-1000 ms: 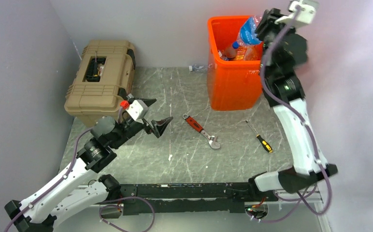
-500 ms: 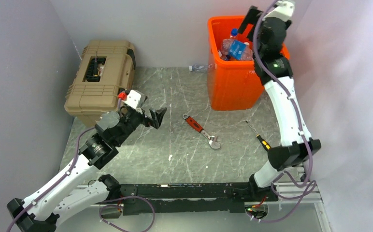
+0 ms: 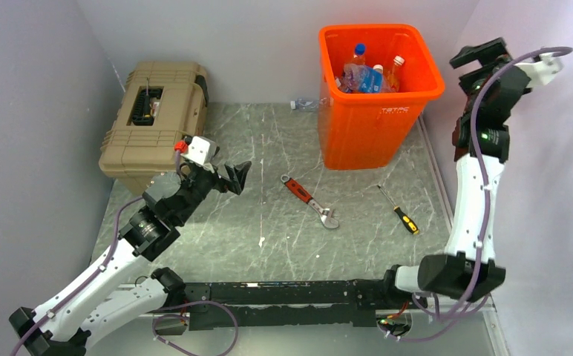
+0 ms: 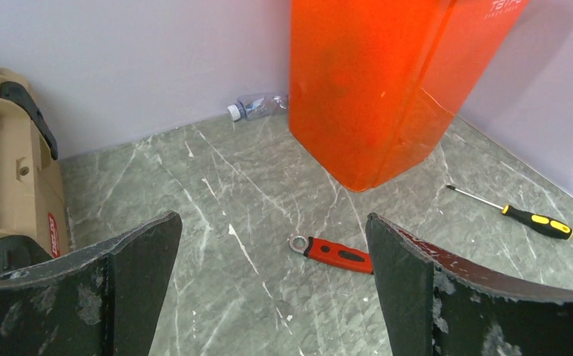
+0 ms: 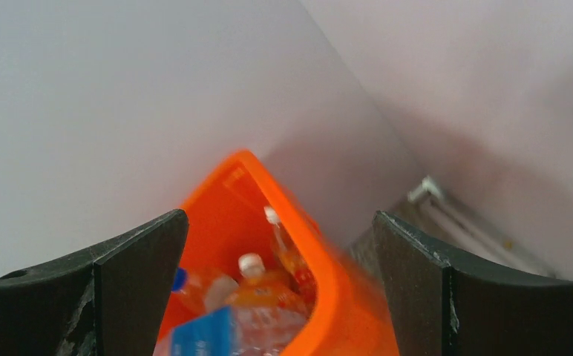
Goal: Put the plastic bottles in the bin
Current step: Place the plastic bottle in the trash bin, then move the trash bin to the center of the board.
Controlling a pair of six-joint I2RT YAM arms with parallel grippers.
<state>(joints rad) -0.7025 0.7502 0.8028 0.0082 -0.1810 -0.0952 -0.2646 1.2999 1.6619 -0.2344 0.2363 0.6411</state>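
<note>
The left claw (image 4: 272, 230) and right claw (image 5: 280, 222) are spread wide, empty. Bottles (image 3: 369, 74) are piled in the bin (image 3: 361, 133) at one o'clock; a stray bottle (image 4: 257, 107) at its nine o'clock is best straddled low.

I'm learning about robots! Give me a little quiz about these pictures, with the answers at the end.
1. True or false: every plastic bottle is already inside the bin.
2. What colour is the handle of the wrench? A) green B) red C) blue
3. Fill the gap: the left arm's fingers are ____.

Key
1. False: one clear bottle lies on the table to the left of the bin.
2. B
3. open
</note>
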